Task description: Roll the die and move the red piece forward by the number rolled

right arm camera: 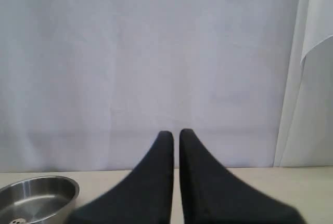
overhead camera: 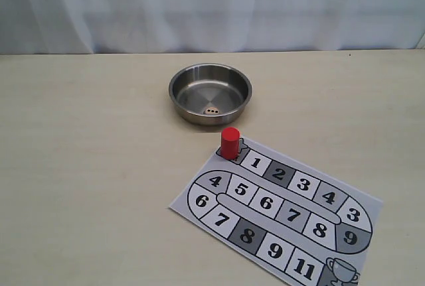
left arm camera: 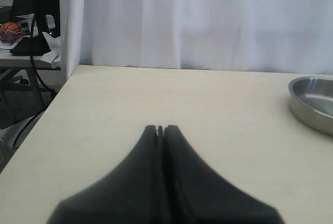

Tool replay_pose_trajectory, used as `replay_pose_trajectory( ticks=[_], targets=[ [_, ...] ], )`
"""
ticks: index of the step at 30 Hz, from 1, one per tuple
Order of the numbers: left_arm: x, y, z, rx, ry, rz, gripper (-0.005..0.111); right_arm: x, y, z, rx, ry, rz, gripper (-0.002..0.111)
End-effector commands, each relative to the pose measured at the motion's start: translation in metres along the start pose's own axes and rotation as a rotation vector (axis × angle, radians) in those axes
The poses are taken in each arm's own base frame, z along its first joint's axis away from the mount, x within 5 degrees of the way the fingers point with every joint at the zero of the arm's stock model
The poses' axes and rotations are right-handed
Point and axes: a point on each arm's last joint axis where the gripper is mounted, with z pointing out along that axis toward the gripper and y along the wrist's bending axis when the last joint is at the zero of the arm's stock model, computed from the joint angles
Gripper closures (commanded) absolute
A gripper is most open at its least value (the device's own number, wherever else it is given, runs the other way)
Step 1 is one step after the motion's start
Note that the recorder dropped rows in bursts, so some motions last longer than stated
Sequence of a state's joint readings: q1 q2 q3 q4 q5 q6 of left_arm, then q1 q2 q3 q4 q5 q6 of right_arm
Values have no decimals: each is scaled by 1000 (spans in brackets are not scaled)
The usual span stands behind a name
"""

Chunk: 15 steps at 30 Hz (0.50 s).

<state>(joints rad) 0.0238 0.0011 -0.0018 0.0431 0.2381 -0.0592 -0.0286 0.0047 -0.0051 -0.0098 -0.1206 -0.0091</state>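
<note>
The die, a tiny tan cube with dark pips on top, lies inside the steel bowl, near its front wall. Just in front of the bowl, the red piece stands upright on the first corner square of the printed number board, next to square 1. Neither gripper shows in the exterior view. In its wrist view my left gripper hangs over bare table with its jaws pressed together and nothing in them. My right gripper has its jaws nearly together, a thin slit between them, holding nothing.
The bowl's rim shows at one side of the left wrist view, and the bowl also sits low in the right wrist view. A white curtain backs the table. The table's side edge drops off beside the left arm.
</note>
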Motion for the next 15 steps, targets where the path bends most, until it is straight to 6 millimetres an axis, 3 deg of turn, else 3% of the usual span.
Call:
replay_pose_trajectory(
  ticks=[1,9,15],
  targets=[
    [0,0,0,1,-9,-6,107,-19,-1,-1,6,-9,48,104],
    [0,0,0,1,-4,-6,107,-63,-2,-7,8,23,52,104],
    [0,0,0,1,-4,-6,107,-89,-2,5,10,116,56,104]
  ],
)
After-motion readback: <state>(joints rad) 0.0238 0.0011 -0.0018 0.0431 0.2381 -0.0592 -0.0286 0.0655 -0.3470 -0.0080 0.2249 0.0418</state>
